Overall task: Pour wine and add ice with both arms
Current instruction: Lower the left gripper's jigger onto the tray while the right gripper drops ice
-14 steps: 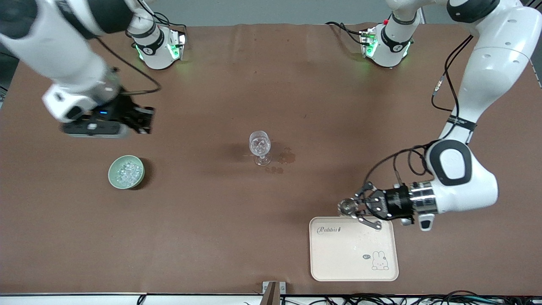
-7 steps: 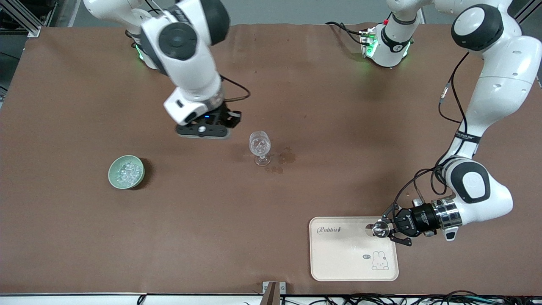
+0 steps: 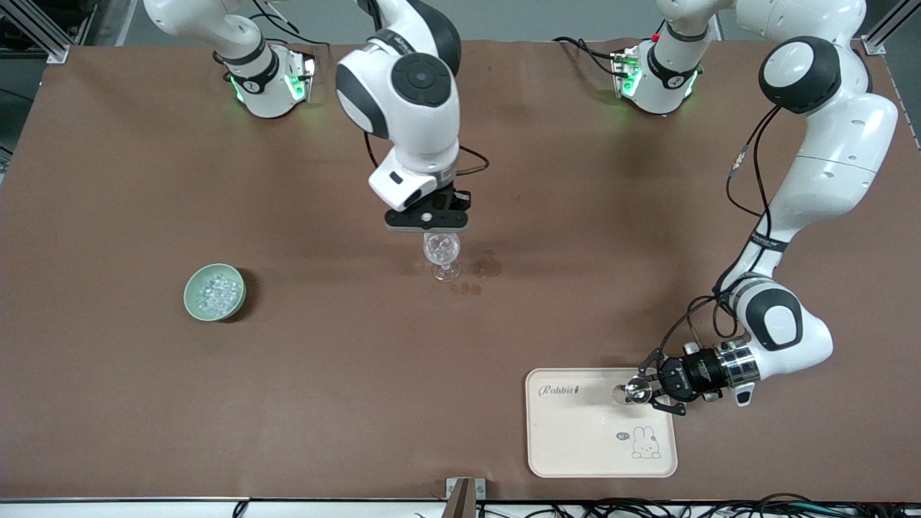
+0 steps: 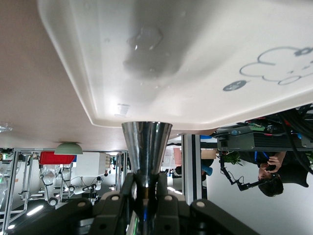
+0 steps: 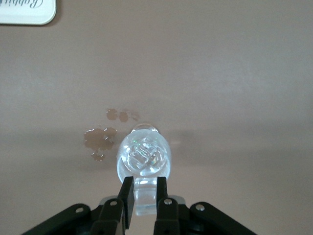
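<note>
Tray (image 3: 575,446): nearest the front camera; left gripper (image 3: 642,391) low over it, jaws clamped on a metal cup (image 3: 623,393); contents unseen.
Bowl (image 3: 214,291): holds ice (image 3: 216,289), toward the right arm's end.
Wine glass (image 3: 441,248): mid-tabletop, ice inside.
Right gripper (image 5: 143,195): above the glass, gripping a clear lump (image 5: 145,193).
Advice: release centred over the rim.

- Both arms are showing glossy white shells with dark grey round joint caps: the right arm (image 3: 403,93) and the left arm (image 3: 827,158).
- Green lights are glowing at each base (image 3: 270,79).
- Black cables (image 3: 752,180) are running along the left arm.
- The left gripper (image 3: 651,392) and right gripper (image 3: 428,219) are looking black.
</note>
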Controlling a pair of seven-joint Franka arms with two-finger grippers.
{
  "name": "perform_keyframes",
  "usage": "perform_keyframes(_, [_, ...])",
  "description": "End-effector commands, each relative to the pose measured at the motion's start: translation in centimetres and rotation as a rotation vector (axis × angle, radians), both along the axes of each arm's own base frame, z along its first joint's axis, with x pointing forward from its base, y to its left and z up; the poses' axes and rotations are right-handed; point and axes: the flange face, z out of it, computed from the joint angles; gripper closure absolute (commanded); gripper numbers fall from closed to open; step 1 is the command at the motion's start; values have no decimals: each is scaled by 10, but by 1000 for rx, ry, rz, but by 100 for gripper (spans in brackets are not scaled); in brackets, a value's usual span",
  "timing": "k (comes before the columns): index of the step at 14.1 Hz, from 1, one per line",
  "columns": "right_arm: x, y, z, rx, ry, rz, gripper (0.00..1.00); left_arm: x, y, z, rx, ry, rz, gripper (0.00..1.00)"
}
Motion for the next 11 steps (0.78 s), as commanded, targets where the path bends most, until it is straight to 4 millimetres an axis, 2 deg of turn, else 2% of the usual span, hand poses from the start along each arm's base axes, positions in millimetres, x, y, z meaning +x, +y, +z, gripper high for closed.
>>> perform_keyframes(1, [-2,10,-5,-29,-35,12,96,5,4,-9,-12,-15,29,99])
perform_keyframes(5, [-1,16,-25,-22,-41,27,95,0,3,-31,-2,-45,14,99])
perform_keyframes(7, [-1,14,-32,-34,-43,32,93,-1,6,-33,0,-43,16,97])
perform_keyframes(9, [1,11,-33,-59,-62,42,89,-1,5,-33,0,-42,15,86])
perform_keyframes(10, [0,10,-36,-65,-60,42,88,-2,4,-34,1,-40,13,75])
perform_keyframes(11, [1,9,-39,-70,-58,43,83,-3,1,-35,1,-37,8,55])
